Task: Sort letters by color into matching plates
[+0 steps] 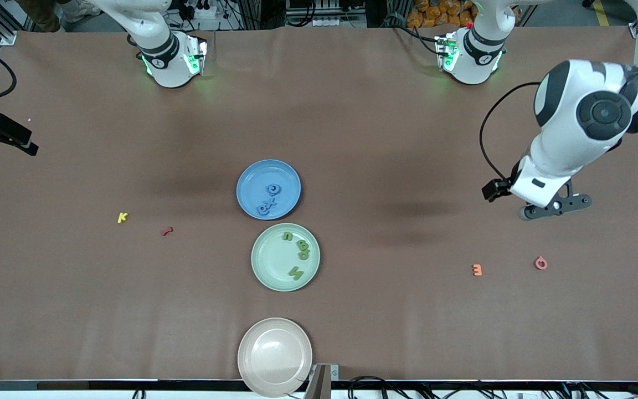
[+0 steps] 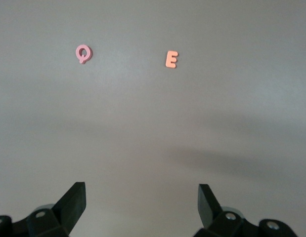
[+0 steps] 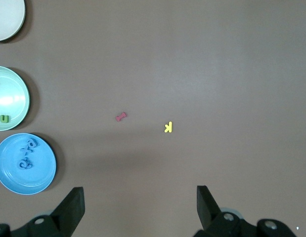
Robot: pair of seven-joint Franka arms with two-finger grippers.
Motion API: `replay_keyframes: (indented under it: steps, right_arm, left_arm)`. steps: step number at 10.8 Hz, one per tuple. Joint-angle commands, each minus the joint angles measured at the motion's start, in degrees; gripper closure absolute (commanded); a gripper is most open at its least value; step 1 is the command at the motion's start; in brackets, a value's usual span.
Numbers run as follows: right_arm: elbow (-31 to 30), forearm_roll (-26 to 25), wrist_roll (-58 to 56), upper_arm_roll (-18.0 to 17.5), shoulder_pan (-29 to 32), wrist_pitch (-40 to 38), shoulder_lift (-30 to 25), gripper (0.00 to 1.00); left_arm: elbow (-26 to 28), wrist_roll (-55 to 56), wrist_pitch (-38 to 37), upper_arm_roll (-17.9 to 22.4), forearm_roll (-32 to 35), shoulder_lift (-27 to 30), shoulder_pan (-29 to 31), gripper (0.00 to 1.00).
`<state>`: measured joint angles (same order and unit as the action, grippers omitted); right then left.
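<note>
Front view — blue letters in blue plate, green letters in green plate — both grippers released.

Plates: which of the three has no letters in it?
The beige plate, nearest the front camera. The blue plate holds blue letters; the green plate holds green letters.

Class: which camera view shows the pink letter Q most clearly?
The left wrist view: the pink letter Q reads plainly, beside the orange E. The front view shows it as a small pink ring. The right wrist view misses it.
</note>
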<state>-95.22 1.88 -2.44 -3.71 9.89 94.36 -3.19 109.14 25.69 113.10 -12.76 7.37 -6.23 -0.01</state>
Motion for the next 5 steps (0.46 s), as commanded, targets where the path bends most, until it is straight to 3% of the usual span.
replay_keyframes:
  steps: [1, 5]
  right_arm:
    - [-0.2, 0.9, 0.0, -0.3, 0.8, -0.2, -0.4, 0.00]
    - [-0.2, 0.9, 0.0, -0.3, 0.7, -0.2, -0.4, 0.00]
  left_arm:
    - [2.0, -1.7, -3.5, -1.2, -6.1, 7.9, 0.5, 0.00]
    - [2.7, -6.3, -6.0, -1.1, -7.8, 13.6, 0.6, 0.00]
